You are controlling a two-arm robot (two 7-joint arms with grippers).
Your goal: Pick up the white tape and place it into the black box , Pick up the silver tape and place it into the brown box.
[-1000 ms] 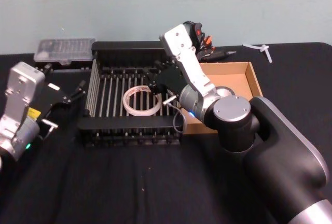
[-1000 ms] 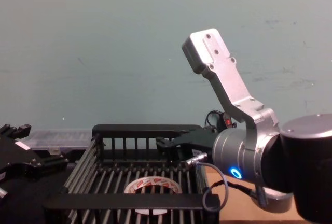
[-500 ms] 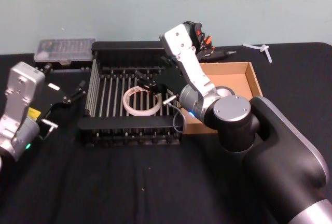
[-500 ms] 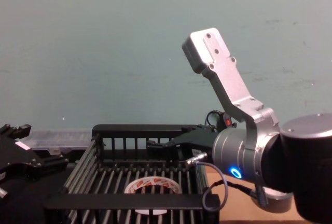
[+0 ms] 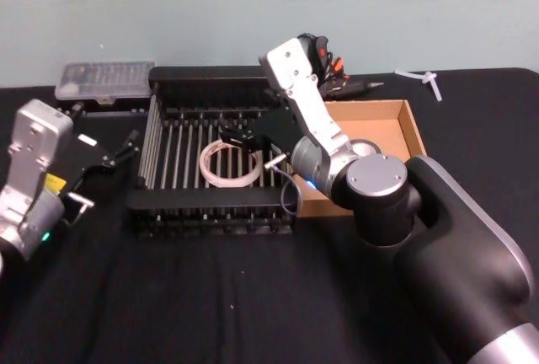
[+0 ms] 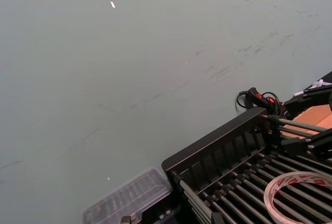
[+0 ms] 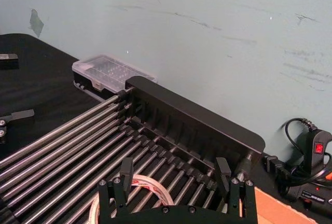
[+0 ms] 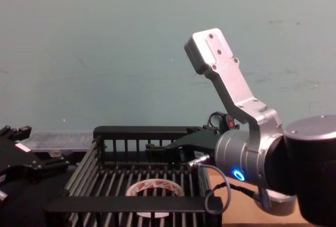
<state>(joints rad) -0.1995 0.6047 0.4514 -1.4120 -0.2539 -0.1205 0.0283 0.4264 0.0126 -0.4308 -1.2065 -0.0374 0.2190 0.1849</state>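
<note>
At frame centre the right gripper (image 5: 233, 138) hovers with fingers spread above the white tape (image 5: 229, 164), which lies inside the black box (image 5: 210, 206); the left gripper (image 5: 126, 147) waits open at far left.

A clear plastic case with rows of small compartments (image 5: 104, 81) lies on the black-covered desk (image 5: 210, 297) near its back edge, against a pale blue-green wall (image 5: 210, 2). A black-and-orange device with a cable (image 5: 335, 77) sits further along that edge, with a small white plastic piece (image 5: 424, 79) well beyond it.
</note>
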